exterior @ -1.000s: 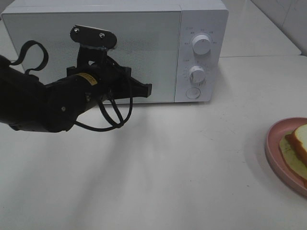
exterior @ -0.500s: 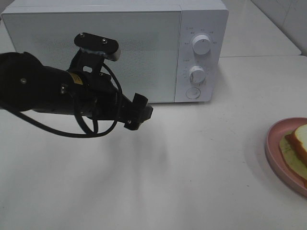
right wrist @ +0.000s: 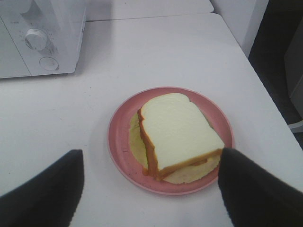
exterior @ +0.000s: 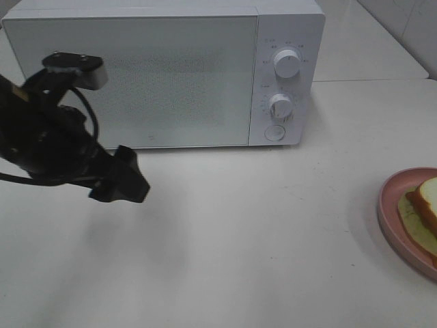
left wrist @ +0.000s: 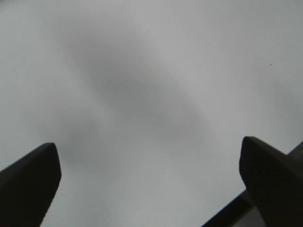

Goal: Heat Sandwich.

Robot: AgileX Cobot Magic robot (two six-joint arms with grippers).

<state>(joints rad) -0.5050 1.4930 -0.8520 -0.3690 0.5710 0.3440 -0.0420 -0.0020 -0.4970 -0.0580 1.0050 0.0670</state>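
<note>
Nearest the high camera, bare white table (exterior: 259,246), matte, faintly speckled and scuffed, with a soft grey shadow under the left arm. At the right edge, round pink plate (exterior: 396,219) cut off by the frame, carrying the sandwich (exterior: 427,205): white sliced bread, brown crust, pale yellow-green layer showing beneath. Seen whole from the right wrist, sandwich (right wrist: 177,135) lying flat on the plate (right wrist: 118,137), top slice shifted off the filling, plate well apart from the oven. Right gripper (right wrist: 151,189) hovering above and just short of the plate, dark fingers (right wrist: 42,194) spread wide either side, clasping nothing, touching nothing.

On the left, black left gripper (exterior: 123,183) above the table in front of the oven door, cable looped at the wrist, camera bracket on top. From its own wrist view, left gripper (left wrist: 149,175) with fingertips (left wrist: 33,175) spread far apart, only blank table between them, nothing held.

Farther back, white microwave (exterior: 205,41) standing on the table, door shut, dotted grey window panel. Two round white knobs (exterior: 287,63) stacked on its right panel, a round button (exterior: 274,132) below. Small grey scale marks and lettering around the knobs, too small to read; no brand legible.

Beyond, a second white tabletop and pale wall; from the right wrist, table edge and darker floor past it.
</note>
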